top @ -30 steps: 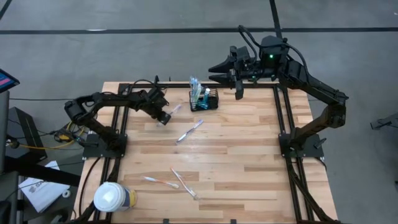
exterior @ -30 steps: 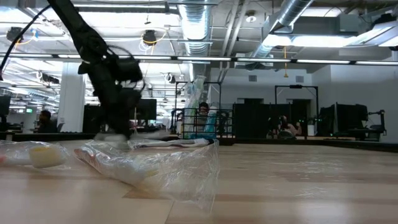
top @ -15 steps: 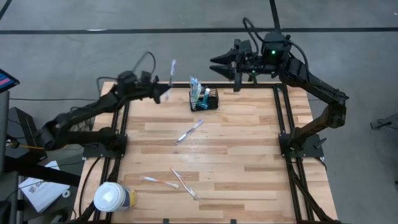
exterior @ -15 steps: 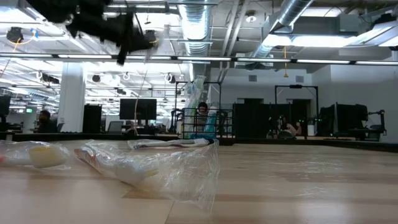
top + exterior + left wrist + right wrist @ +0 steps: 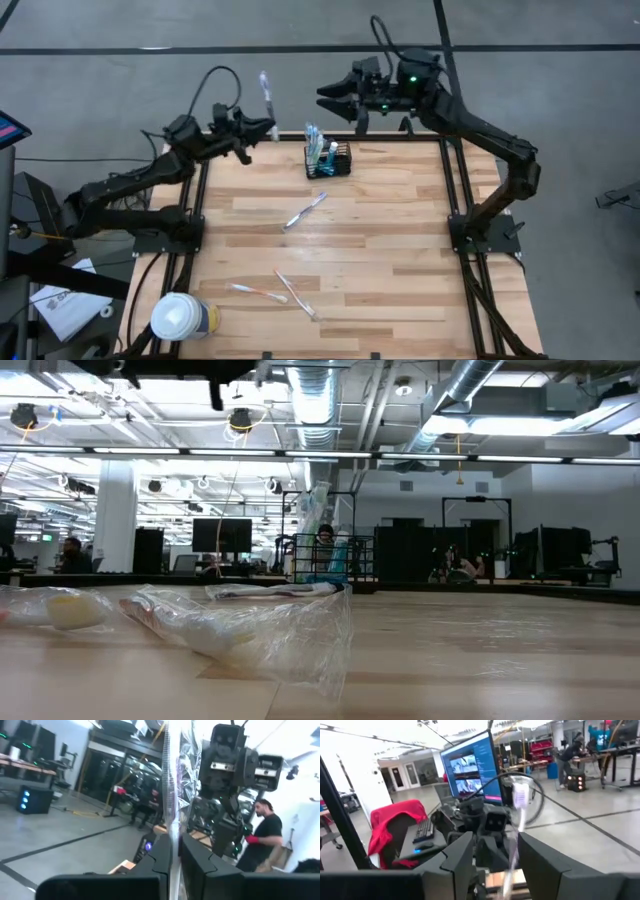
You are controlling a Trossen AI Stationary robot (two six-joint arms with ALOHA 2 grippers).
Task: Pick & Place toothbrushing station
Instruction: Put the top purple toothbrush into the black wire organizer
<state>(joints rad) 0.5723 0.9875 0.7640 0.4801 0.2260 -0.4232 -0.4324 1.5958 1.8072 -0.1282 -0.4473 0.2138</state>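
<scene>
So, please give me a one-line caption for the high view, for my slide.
Left gripper lifts a wrapped toothbrush beside the mesh basket while the open right gripper approaches it.

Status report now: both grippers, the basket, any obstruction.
Left gripper shut on wrapped toothbrush, raised beside small black wire-mesh basket. Right gripper open, hovering above basket's far side. Three wrapped toothbrushes loose on wooden table; nothing blocks basket.

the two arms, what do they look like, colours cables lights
Both arms are dark, jointed and slim. The left arm carries a thin black cable looping above its wrist. The right arm has a green light near its wrist and a cable arching over it. Each pincer has two dark fingers.
</scene>
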